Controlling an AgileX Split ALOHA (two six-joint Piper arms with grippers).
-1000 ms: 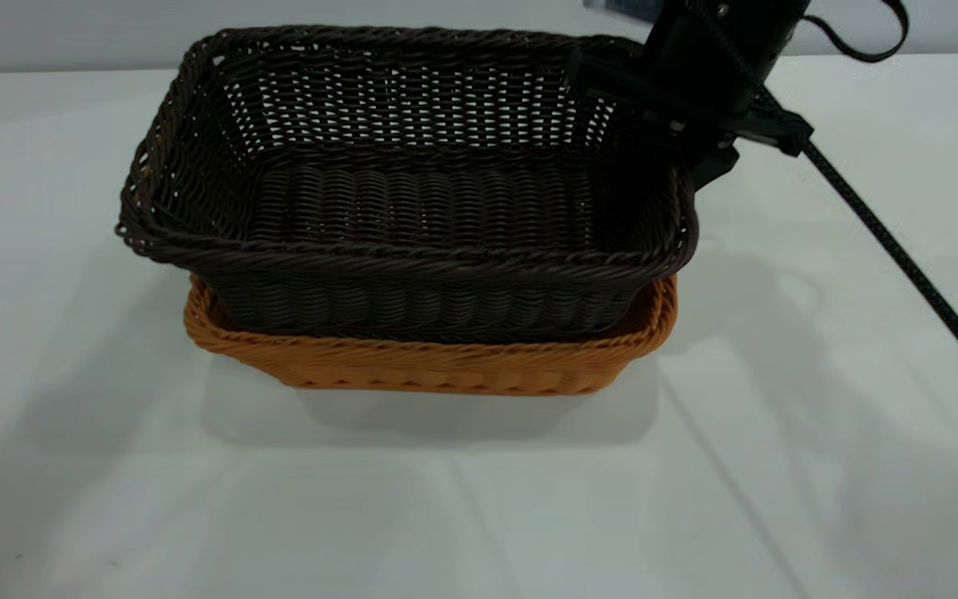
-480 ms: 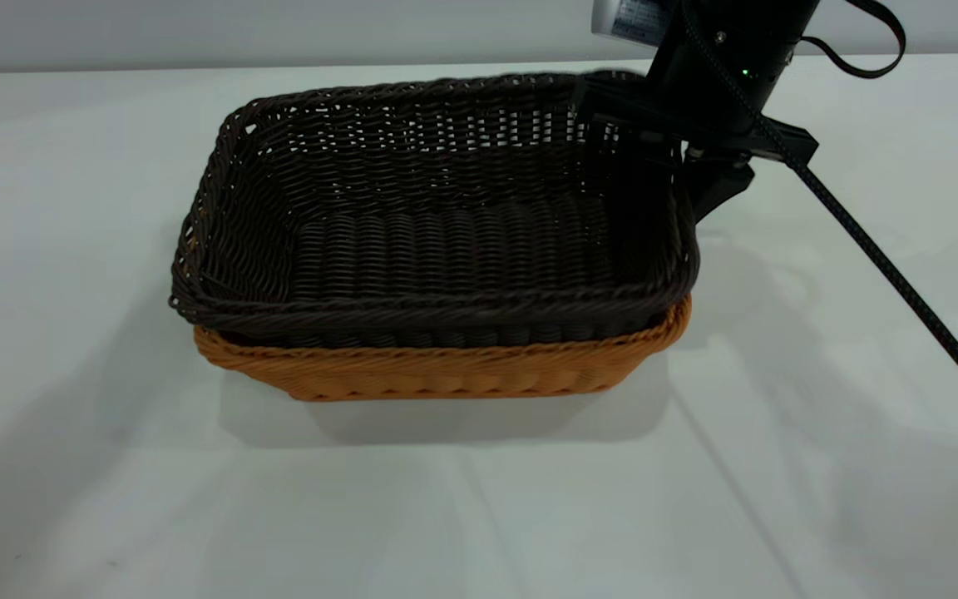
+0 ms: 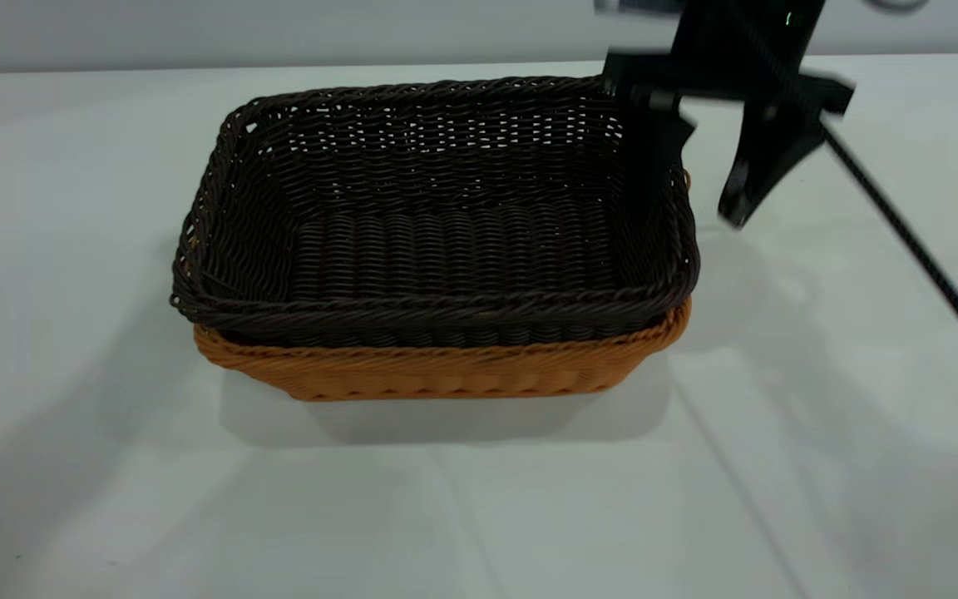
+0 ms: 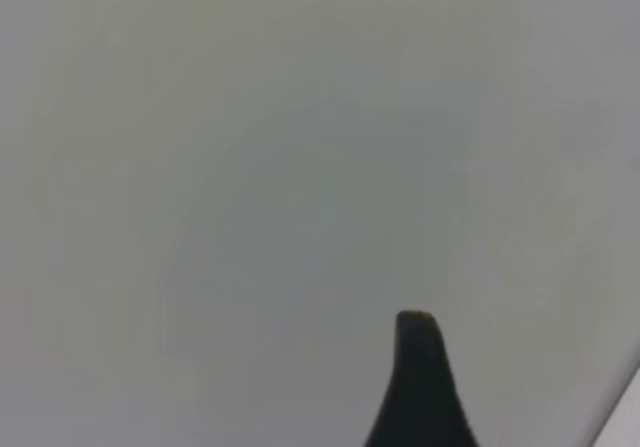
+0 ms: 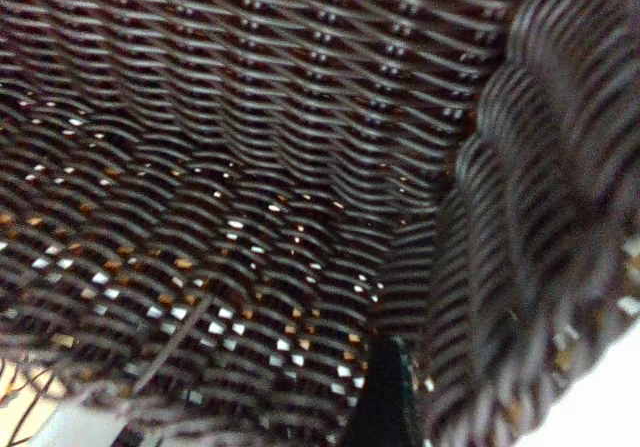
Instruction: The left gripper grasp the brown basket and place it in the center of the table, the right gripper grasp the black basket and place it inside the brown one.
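While the black basket [image 3: 437, 216] sits nested in the brown basket [image 3: 446, 370] on the desk [image 3: 479, 499], right tool [image 3: 699, 170] hangs spread wide, empty, straddling its far-right rim.

The exterior camera looks down across the worktop [image 3: 479, 516], the left wrist camera faces a blank grey surface, and the right wrist camera sits very near the black basket [image 5: 250, 147], which the exterior view shares.

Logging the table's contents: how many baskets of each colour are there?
Black basket: 1, nested inside the brown one
Brown basket: 1, on the table
Total: 2 baskets
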